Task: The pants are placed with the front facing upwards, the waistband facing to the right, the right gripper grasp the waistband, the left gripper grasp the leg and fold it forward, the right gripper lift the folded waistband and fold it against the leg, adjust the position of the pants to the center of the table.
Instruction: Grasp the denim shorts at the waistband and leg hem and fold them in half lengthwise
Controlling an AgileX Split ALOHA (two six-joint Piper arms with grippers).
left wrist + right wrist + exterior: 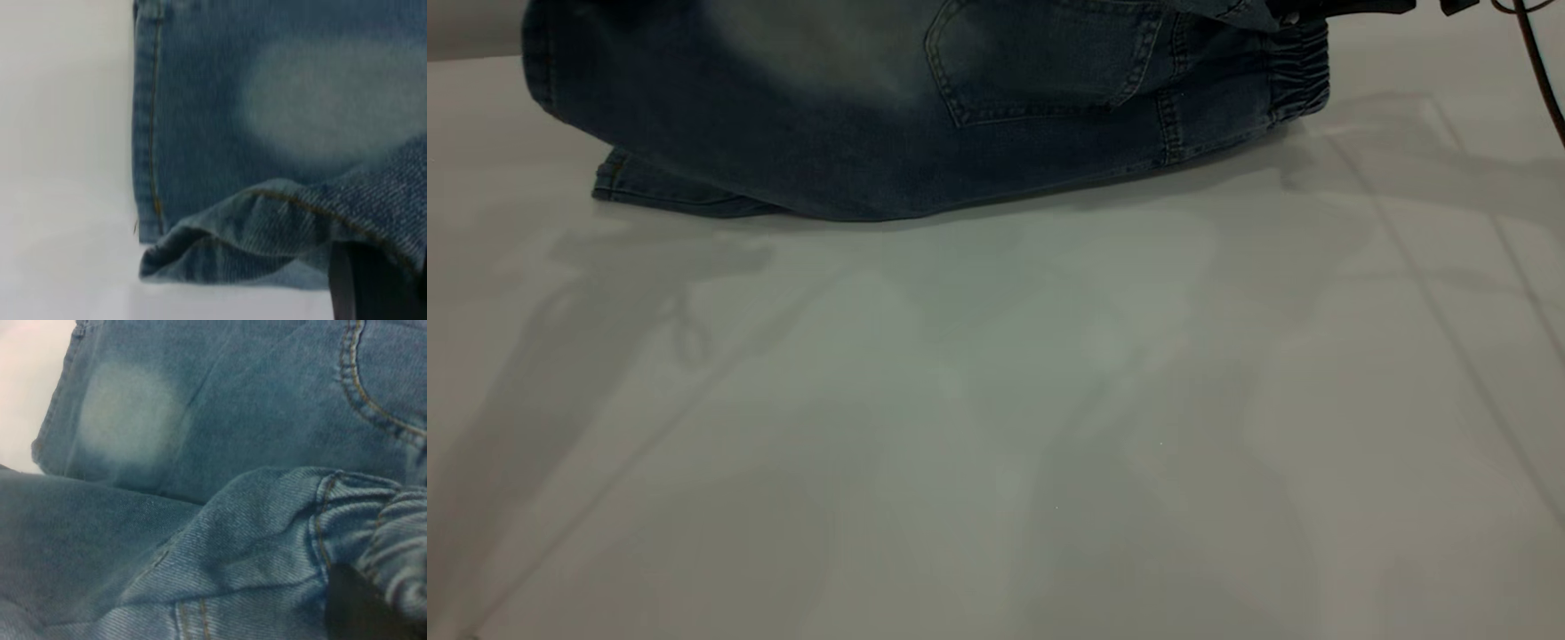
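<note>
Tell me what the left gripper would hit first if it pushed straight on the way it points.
Most likely the leg itself: the left gripper sits at the lifted hem fold, with denim directly ahead. Depth is unclear.

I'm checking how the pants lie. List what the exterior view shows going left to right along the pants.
Stitched hem cuff of the leg → pale faded patch → patch pocket → gathered waistband → thin black cable, all over the white table.
</note>
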